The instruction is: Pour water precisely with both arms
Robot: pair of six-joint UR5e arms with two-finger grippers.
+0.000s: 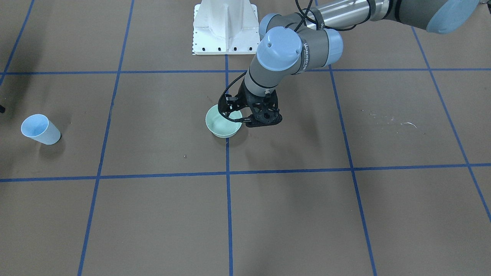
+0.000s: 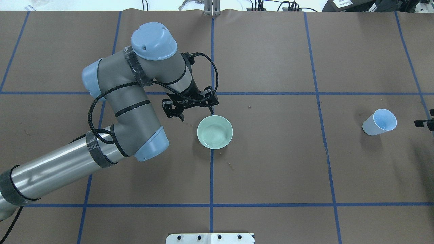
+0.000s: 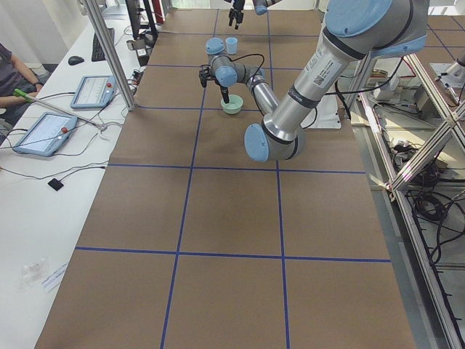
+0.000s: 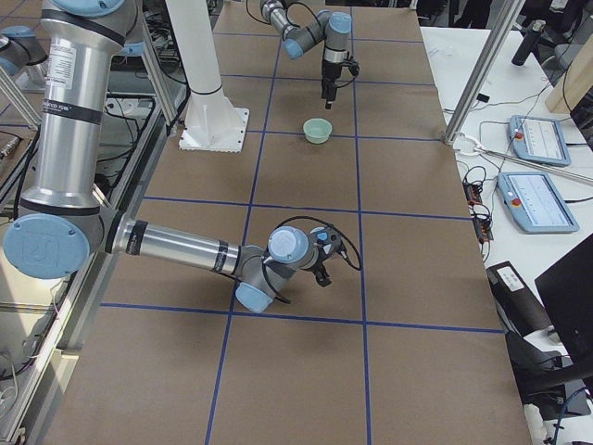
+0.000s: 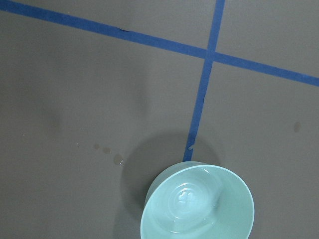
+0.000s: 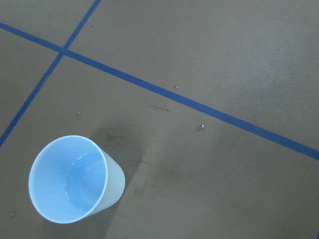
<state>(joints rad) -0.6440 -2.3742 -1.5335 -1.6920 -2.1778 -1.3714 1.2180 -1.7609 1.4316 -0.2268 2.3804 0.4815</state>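
A pale green bowl [image 2: 231, 133] stands at the table's middle on a blue tape line, with rippled water [image 5: 189, 196] in its bottom. My left gripper [image 2: 196, 113] hangs just beside the bowl's far left rim, jaws apart and empty; it also shows in the front view [image 1: 261, 122]. A light blue cup [image 2: 371, 127] stands upright at the right end, with a thin film of water [image 6: 75, 172] inside. My right gripper [image 2: 425, 123] only peeks in at the frame edge next to the cup. It is open and empty.
Small water drops [image 5: 118, 159] lie on the brown paper by the bowl, and faint wet marks [image 6: 142, 186] by the cup. The white pedestal [image 1: 225, 27] stands at the robot's side. Operators' tablets [image 3: 91, 91] sit on a side bench.
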